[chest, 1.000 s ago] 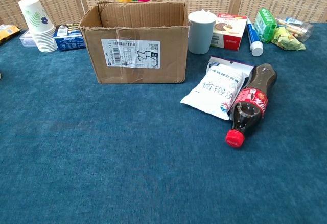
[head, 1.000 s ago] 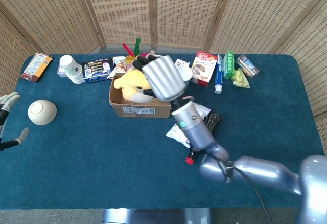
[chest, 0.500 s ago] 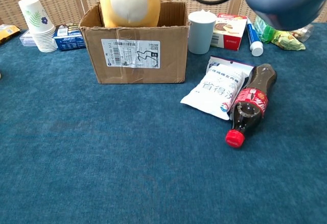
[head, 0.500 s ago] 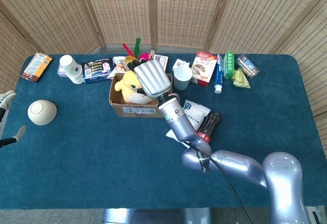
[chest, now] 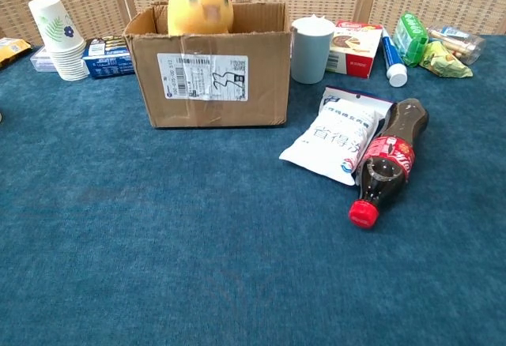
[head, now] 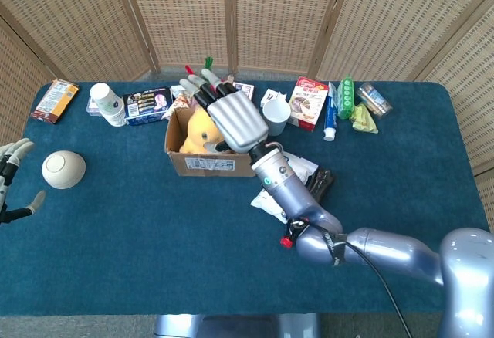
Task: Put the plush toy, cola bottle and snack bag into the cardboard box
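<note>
The yellow plush toy [chest: 202, 10] sits upright inside the open cardboard box [chest: 209, 77], its head above the rim. From the head view, my right hand [head: 235, 118] hovers over the box [head: 210, 166] with fingers spread and nothing in it, partly covering the plush toy [head: 197, 133]. The white snack bag [chest: 332, 137] lies flat on the cloth right of the box. The cola bottle [chest: 389, 160] lies beside the bag, red cap toward me. My left hand [head: 11, 180] is at the table's far left edge, fingers apart and empty.
A grey cup [chest: 312, 50] stands just right of the box. Stacked paper cups [chest: 57, 34], a blue carton [chest: 107, 55], a red-white carton [chest: 353, 46] and a toothpaste tube [chest: 393, 62] line the back. A white bowl [head: 63, 170] lies near my left hand.
The plush toy has gone down into the box and my right hand has let go of it, its fingers now spread above the box. The left hand has barely moved.
</note>
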`<state>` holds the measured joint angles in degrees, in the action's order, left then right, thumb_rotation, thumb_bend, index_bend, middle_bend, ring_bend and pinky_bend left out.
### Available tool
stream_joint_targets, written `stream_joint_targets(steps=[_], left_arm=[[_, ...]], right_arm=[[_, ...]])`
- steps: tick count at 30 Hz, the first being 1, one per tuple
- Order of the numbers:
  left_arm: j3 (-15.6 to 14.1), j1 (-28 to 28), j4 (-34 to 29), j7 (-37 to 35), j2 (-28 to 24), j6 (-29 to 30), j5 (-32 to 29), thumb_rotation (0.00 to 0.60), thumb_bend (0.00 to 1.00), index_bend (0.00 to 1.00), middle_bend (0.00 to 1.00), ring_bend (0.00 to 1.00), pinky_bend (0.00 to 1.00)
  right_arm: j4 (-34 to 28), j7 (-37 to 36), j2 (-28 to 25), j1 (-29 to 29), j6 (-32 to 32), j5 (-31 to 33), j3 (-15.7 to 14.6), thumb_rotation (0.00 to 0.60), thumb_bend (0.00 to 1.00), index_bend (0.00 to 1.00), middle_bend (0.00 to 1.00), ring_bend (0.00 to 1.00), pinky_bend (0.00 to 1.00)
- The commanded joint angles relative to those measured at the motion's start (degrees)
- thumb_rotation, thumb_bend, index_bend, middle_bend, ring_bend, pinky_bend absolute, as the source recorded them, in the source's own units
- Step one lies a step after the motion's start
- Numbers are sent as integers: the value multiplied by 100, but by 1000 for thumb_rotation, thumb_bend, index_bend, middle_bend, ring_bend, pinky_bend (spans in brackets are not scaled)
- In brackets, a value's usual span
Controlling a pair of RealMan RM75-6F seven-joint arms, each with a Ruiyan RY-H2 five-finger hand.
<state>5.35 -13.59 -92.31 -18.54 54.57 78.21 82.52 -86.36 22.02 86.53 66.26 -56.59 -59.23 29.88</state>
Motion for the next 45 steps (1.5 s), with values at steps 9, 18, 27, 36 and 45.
stream_joint_targets(steps=[9,18,27,36,45], left_arm=[[9,-18,-37,69,19,-45,30,600,420,0,0,0,84],[-3,-3,-79,104,15,-18,101,600,420,0,0,0,84],[-35,25,-164,158,0,66,242,600,421,0,0,0,84],[-53,63,-204,138,-30,145,324,600,420,0,0,0,86],[-61,79,-223,122,-42,182,370,600,420,0,0,0,88]], right_arm=[[-320,-235,-568,-388,-256,-15,-52,600,2,0,0,0,265],[-477,-1666,-1424,-1499,-695,-1248,-755,600,1,0,0,0,266],[14,-3429,-2007,-2540,-1503,-2791,-1763,600,21,120,52,44,264],[907,-4584,-2143,-3104,-2369,-4118,-2641,600,54,260,159,93,261],[2095,-4642,-1821,-3113,-2241,-4844,-3266,600,175,263,171,104,263]])
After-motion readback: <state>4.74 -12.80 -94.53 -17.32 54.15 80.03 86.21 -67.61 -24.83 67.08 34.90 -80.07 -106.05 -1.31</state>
